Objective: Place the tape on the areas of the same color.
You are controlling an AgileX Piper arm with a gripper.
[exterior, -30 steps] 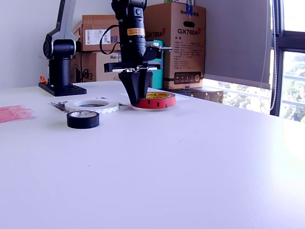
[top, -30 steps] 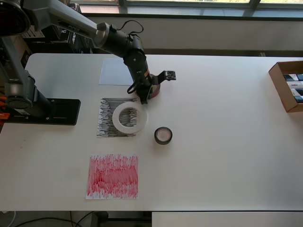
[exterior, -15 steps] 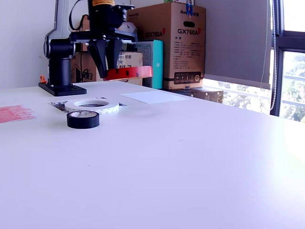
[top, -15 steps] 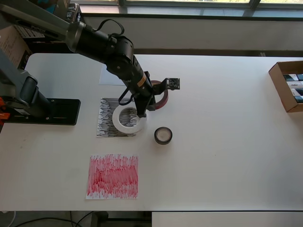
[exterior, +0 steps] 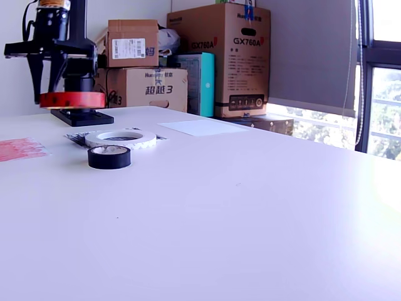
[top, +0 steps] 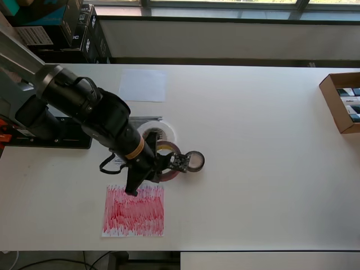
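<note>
fingers (exterior: 64,76): clamped on the wide dark-red tape ring (exterior: 72,100), one inside its core, so it hangs flat and clear of the table (exterior: 250,200).
red-streaked paper rectangle (top: 134,210): just beside the fingers; drop there next, i judge.
wide white tape ring (exterior: 121,138): on black-streaked paper, misplaced.
small black tape roll (top: 194,161): untouched.

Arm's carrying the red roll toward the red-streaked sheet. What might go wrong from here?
1. The gripper holds the dark-red tape roll in the air by its rim; it may slip or tilt.
2. The red-streaked paper rectangle is loose and could shift on landing.
3. The small black tape roll sits near the carry path and might get nudged.
</note>
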